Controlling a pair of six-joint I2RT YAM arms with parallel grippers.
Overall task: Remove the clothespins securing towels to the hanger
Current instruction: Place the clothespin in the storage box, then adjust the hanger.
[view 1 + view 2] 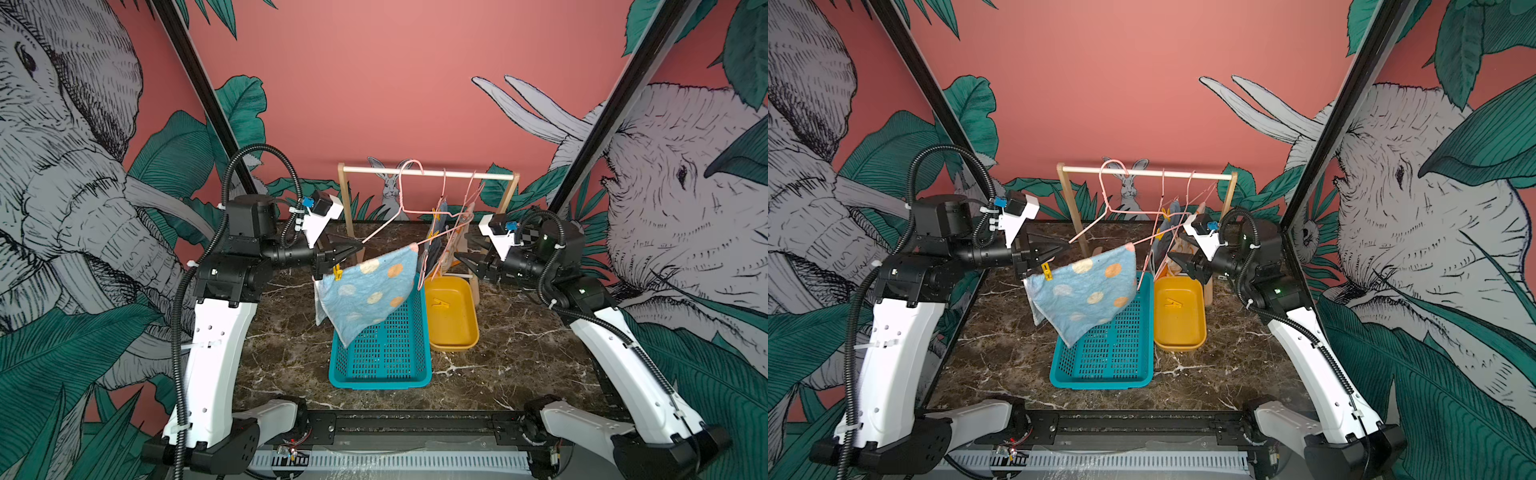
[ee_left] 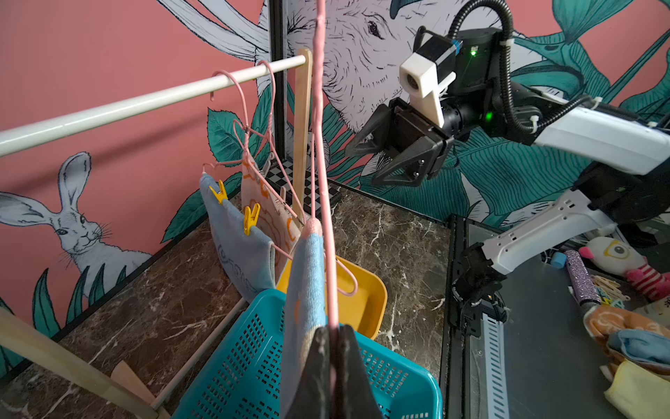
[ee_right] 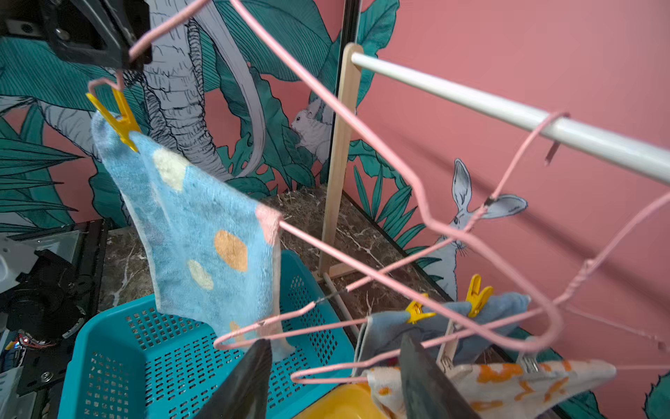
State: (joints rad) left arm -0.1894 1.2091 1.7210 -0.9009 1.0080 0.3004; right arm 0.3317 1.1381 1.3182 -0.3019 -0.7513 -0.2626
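Standing by the counter point(image 1: 519, 332), I see the left fingers point(image 1: 351, 250) pinched shut on the wire of a pink hanger point(image 2: 327, 232). The hanger is pulled out at a slant, with its hook free in front of the white rail point(image 1: 428, 172) of the small wooden rack. A spotted towel point(image 1: 365, 291) is draped over the hanger's lower bar. One corner is pinned by a yellow clothespin point(image 1: 338, 273) just beneath those fingers. The towel's lower end hangs over the teal basket point(image 1: 380, 382) and hides part of its far wall.

The right fingers point(image 2: 409, 170) stand apart with nothing between them, close to the other hangers and above the far end of the yellow tray point(image 1: 453, 347). A loose clothespin point(image 1: 440, 303) lies in that tray. In the right wrist view only the tips show. The rest is cut off by the frame edge, and one tip covers part of the cloth behind it.

From the top views, the two other cloths hang edge-on and are hard to read. The left wrist view shows them better. A blue towel point(image 2: 235, 235) is held by two yellow pins point(image 2: 218, 192) point(image 2: 251, 217), and its print shows only as faint lines. Behind it hangs a cream towel point(image 2: 263, 196) with orange outlines. Its pale clips point(image 3: 449, 344) are small and partly hidden, so I cannot count them with certainty.
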